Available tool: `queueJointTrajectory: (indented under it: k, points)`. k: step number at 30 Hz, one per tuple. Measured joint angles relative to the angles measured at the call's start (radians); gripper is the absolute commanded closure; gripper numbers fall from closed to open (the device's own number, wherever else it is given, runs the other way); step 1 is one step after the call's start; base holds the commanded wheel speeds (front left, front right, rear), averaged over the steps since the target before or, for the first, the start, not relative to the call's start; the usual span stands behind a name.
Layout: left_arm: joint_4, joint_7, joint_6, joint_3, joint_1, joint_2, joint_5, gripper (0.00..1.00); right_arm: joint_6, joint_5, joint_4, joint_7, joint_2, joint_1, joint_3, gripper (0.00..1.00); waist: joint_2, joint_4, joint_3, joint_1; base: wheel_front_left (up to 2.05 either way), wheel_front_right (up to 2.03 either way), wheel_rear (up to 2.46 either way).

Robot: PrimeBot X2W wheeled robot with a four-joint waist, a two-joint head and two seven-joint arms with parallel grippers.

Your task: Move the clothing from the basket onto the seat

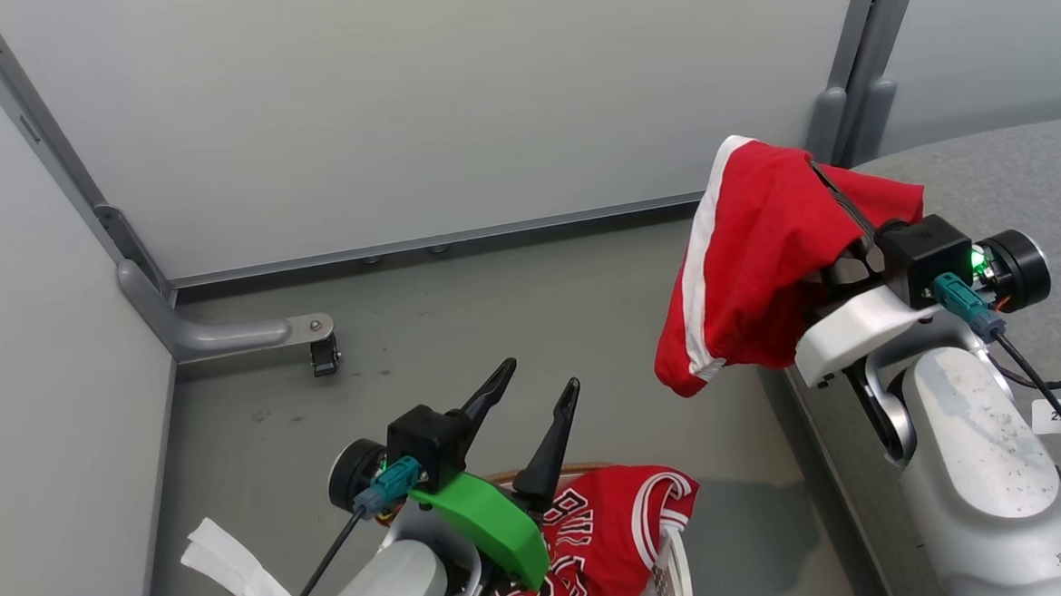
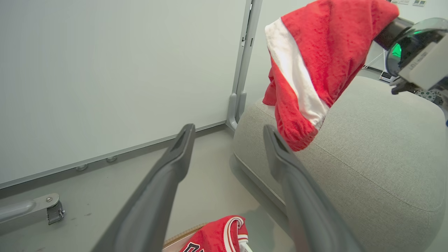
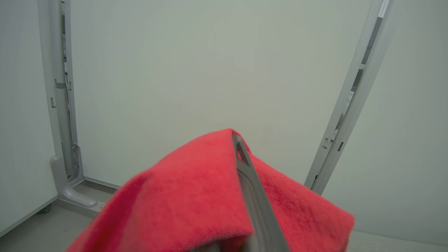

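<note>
Shorts (image 1: 755, 259): red with a white stripe, in the air at the upper right of the head view, hanging off the right hand at the left edge of the seat (image 1: 988, 183), partly over the floor (image 1: 495, 318); not touching the cushion.
Right hand (image 1: 829, 193): holding the shorts. One dark finger lies across the top of the cloth. The other is buried under it, so the grip is probably a pinch, but how firm I cannot tell.
Left hand (image 1: 540, 375): wide apart and holding nothing, low centre of the frame, just above the basket (image 1: 671, 581).
Jersey (image 1: 607, 539): lies in the basket at the bottom edge, black lettering showing.
Step in hand: carrying the shorts over to the seat for release.
Progress: roughly a first half underway, with nothing on the seat yet.
Doing it well: bring the right hand further toward the right of the frame, so the whole hanging bulk is above grey fabric, not the floor. Lower until the hem rests, then part the fingers.
Risk: the cloth drapes over the fingers and may cling, so draw back along the fingers' own line rather than lifting.
</note>
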Motion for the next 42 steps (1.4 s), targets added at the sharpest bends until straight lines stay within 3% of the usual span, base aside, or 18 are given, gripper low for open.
queueJointTrajectory:
  k: [17,35,42]
  points:
    - [-0.016,-0.003,-0.008,0.058,0.030,-0.021,0.066,0.00,0.000,0.008,-0.006,0.000,0.011,0.003,-0.009,1.00,0.0000,-0.090,0.014,0.0000,0.00,0.00,0.00]
    - [-0.003,-0.003,-0.026,0.090,-0.001,-0.032,0.137,0.00,0.000,0.018,-0.027,0.000,0.014,-0.019,-0.038,1.00,0.0000,-0.386,0.106,0.0000,0.00,0.00,0.00]
    - [0.005,-0.003,-0.034,0.084,-0.013,-0.034,0.154,0.00,0.000,0.016,-0.021,0.000,0.015,-0.025,-0.060,1.00,0.0000,-0.446,0.164,0.0000,0.00,0.00,0.00]
